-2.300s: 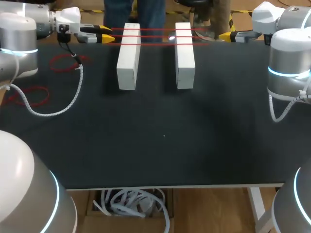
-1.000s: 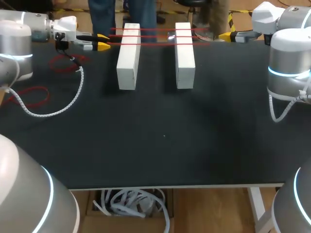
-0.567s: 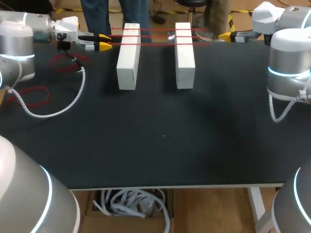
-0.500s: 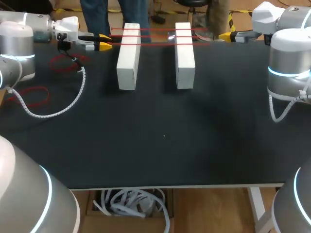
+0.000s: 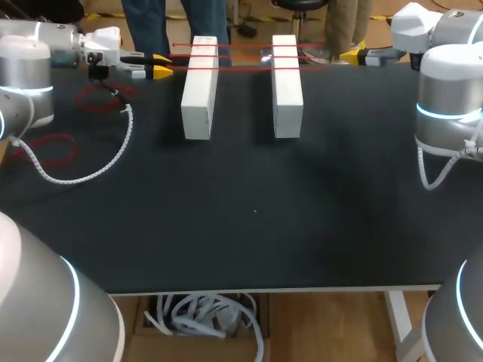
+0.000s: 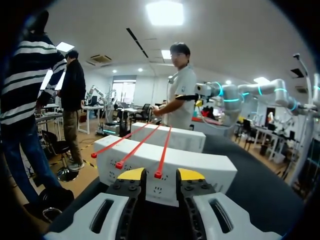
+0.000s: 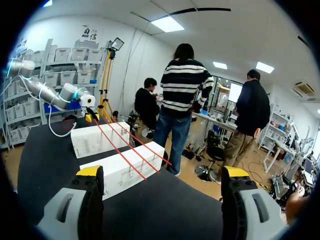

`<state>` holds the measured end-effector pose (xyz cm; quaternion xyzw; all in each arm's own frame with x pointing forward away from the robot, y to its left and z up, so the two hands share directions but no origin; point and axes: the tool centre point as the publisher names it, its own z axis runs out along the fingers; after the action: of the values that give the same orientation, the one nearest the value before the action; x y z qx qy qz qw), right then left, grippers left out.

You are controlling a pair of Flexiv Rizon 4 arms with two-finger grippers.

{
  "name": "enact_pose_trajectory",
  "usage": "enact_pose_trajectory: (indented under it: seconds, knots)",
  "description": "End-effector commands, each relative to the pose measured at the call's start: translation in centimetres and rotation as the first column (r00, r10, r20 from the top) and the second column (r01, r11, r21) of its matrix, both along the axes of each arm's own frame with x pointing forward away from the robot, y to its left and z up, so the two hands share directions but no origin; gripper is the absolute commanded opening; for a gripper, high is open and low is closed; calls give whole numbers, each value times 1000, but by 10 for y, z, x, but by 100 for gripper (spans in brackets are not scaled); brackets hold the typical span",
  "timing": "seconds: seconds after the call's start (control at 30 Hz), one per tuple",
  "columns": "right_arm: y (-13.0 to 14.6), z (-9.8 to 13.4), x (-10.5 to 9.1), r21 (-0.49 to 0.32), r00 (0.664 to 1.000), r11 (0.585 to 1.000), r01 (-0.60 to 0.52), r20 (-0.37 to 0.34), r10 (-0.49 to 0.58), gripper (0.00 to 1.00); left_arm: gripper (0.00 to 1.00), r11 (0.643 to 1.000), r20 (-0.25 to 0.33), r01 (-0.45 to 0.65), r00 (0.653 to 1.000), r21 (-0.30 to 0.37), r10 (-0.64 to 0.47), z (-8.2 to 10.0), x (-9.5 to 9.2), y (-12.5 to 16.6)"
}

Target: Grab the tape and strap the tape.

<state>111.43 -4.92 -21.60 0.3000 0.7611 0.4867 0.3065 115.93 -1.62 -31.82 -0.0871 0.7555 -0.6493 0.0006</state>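
Head view: three strands of red tape (image 5: 245, 56) are stretching across the far ends of two white boxes (image 5: 199, 90) on the black table (image 5: 249, 219). Left claw (image 5: 160, 65) is hanging just off the tape's left end, and right claw (image 5: 352, 55) is sitting a bit past the right end. Two loose red loops (image 5: 104, 96) are lying by the left arm.

Left wrist view: left claw (image 6: 161, 175) is holding its tips slightly apart, with one tape (image 6: 164, 152) end sitting in the gap, not pinched.

Right wrist view: right claw (image 7: 162, 172) is gaping wide and gripping nothing, with the tape (image 7: 120, 150) lying ahead across both boxes.
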Motion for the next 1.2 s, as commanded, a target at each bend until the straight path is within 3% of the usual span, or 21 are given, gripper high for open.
enact_pose_trajectory:
  seconds: [0.03, 0.4, 0.5, 0.87, 1.2]
  knots:
    - [0, 0, 0, 0, 1000, 1000, 0, 0, 0, 100, 19, 1000, 1, 8, 1000, -7, -7, -2, 3, 1]
    - [0, 0, 0, 0, 1000, 1000, 0, 0, 0, 100, 12, 1000, -1, 12, 1000, -13, -12, -1, 2, -1]
    - [0, 0, 0, 0, 1000, 1000, 0, 0, 0, 100, 0, 1000, -1, 13, 1000, -14, -13, -1, 1, -1]
    - [0, 0, 0, 0, 1000, 1000, 0, 0, 0, 100, 0, 1000, 4, 24, 1000, -16, -24, 2, -4, -4]
    - [0, 0, 0, 0, 1000, 1000, 0, 0, 0, 100, 0, 998, 10, 56, 998, -38, -55, 29, -28, -21]
